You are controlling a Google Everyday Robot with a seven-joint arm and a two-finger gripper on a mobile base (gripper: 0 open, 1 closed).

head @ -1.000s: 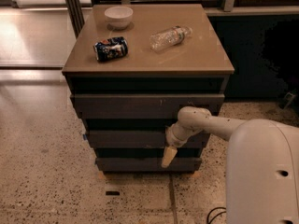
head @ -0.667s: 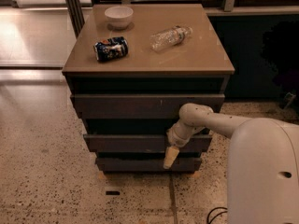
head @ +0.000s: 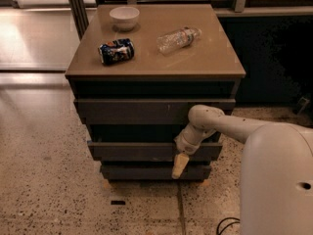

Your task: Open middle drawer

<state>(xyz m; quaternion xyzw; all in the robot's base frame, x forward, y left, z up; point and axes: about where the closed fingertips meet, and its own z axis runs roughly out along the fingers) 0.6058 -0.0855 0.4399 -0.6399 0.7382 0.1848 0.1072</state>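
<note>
The claw (head: 180, 166) hangs at the middle drawer's (head: 137, 151) front, lower centre of frame; open or closed, I cannot tell; this looks like the pulling step; next, a straight outward draw.

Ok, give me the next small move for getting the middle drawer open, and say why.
Probably draw the gripper straight back, away from the drawer front. It hangs tip-down at the lower edge of the middle drawer, right of centre, and none of the drawer's inside shows, so the drawer looks barely opened, if at all. Whether the gripper is open or clamped on that edge, I can't tell, so pull slowly.
</note>
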